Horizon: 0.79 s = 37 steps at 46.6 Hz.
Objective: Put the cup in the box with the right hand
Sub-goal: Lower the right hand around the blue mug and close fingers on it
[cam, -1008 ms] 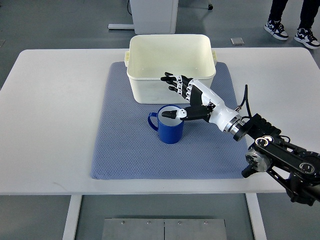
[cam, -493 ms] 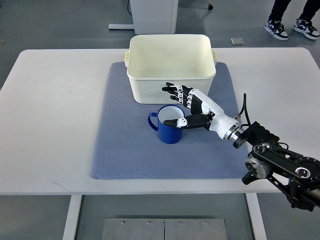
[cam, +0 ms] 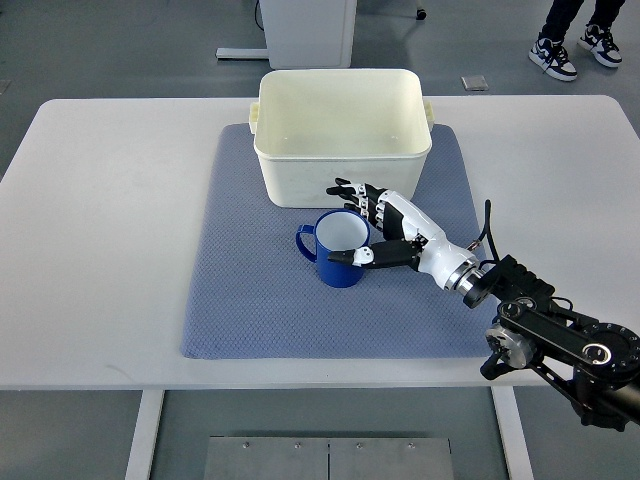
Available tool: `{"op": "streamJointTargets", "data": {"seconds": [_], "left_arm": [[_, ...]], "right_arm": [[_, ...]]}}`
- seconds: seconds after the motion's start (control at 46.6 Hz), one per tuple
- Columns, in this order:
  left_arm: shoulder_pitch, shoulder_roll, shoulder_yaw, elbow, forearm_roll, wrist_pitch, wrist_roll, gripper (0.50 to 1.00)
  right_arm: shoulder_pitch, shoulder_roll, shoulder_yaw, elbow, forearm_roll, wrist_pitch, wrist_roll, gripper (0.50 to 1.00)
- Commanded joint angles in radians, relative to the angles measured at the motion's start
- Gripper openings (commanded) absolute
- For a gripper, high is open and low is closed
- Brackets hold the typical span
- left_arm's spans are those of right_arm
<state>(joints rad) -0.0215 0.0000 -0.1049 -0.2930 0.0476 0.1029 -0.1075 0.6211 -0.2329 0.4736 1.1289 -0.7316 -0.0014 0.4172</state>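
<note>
Right hand (cam: 372,225) lower, now flanking cup (cam: 338,248)

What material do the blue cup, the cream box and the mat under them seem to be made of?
Blue cup: likely enamelled metal or glazed ceramic, with a glossy blue outside and white inside. Cream box: probably moulded plastic, smooth and matte, with rounded corners. Mat: woven or foam-like fabric, with a fine diamond texture.

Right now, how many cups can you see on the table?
1. The blue cup stands on the blue mat, just in front of the white box, with the right hand open around it. None looks hidden.
</note>
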Motion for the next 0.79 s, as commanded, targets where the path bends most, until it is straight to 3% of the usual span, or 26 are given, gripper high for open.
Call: {"op": "streamJointTargets", "data": {"seconds": [0.0,0.772], "left_arm": [[0.000,0.000,-0.001,0.000,0.000,0.000,0.000,1.000],[0.000,0.000,-0.001,0.000,0.000,0.000,0.000,1.000]], "right_arm": [[-0.001,0.001,-0.006,0.000,0.000,-0.005,0.000,0.993],[0.000,0.049,-0.036,-0.034,0.001,-0.077,-0.008,0.985]]}}
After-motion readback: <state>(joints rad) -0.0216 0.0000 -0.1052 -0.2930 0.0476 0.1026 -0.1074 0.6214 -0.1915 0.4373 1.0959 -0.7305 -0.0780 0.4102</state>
